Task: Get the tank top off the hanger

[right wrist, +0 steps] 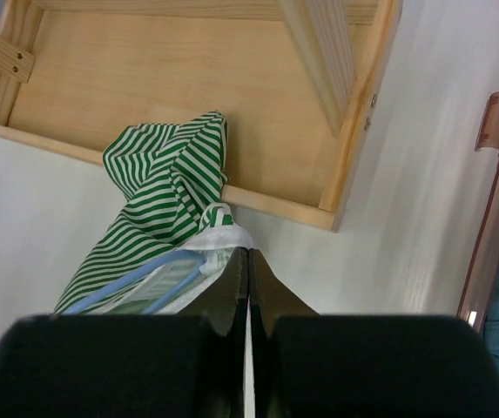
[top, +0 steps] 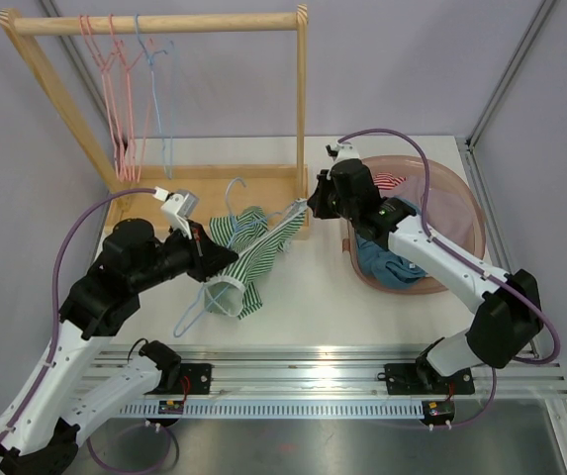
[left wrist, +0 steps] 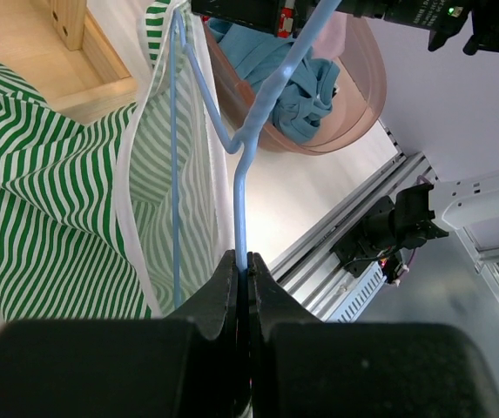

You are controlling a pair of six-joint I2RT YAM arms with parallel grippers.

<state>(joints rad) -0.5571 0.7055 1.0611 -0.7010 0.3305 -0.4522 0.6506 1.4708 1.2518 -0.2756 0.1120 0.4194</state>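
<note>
Left hand (left wrist: 242,266) clenched on the thin blue wire of the hanger (left wrist: 237,196); the wire runs straight out ahead of its fingertips to where the shoulders fork. Right hand (right wrist: 247,261) pinched shut on the white-edged strap of the tank top (right wrist: 166,187), caught right at its fingertips. The grip looks shallow, only the trim taken. Tank top, green and white stripes, is held up above the table (top: 313,297) between the two hands, stretched from one to the other, one bunch spilling over the lip of the wooden rack base (right wrist: 188,87) just beyond the right hand. A hanger shoulder sits inside the cloth, close beside the right hand's fingertips. Step in hand, as I judge it: slip this strap off the hanger's shoulder. To do it well, the left hand holds the wire fixed while the right draws the strap outward along the shoulder's slope and past its end. Pulling straight away from the left hand would only tighten cloth on wire. Go slow, since thin trim may slide out of the pinch.
</note>
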